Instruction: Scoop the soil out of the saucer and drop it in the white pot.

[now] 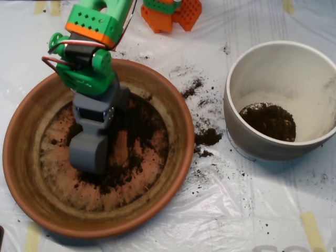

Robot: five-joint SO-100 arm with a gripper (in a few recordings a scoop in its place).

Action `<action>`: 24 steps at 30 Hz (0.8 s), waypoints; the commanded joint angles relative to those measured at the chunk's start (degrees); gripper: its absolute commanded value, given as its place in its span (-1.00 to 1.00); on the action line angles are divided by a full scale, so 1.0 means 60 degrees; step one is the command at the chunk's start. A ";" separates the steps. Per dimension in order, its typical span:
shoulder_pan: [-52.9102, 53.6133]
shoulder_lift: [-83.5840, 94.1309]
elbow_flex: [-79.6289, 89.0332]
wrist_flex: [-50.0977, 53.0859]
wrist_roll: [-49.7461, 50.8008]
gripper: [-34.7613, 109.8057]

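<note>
The terracotta saucer fills the left half of the overhead view, with dark soil spread thin over its floor. My grey scoop hangs from the green and orange arm and sits low inside the saucer, left of centre, over the soil; its two shells are still mostly open, and closing. The white pot stands to the right, apart from the saucer, with a small heap of soil on its bottom.
Spilled soil crumbs lie on the clear plastic sheet between saucer and pot. An orange and green gripper of a second arm shows at the top edge. Yellow tape strips mark the sheet.
</note>
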 commanded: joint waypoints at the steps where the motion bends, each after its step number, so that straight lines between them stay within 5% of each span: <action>1: 0.0000 0.0439 -0.0425 0.0059 -0.0205 0.09; 14: 0.0352 0.1875 0.2124 -0.2168 -0.0864 -0.09; 24: 0.0615 0.2622 0.2915 -0.3105 -0.0776 -0.44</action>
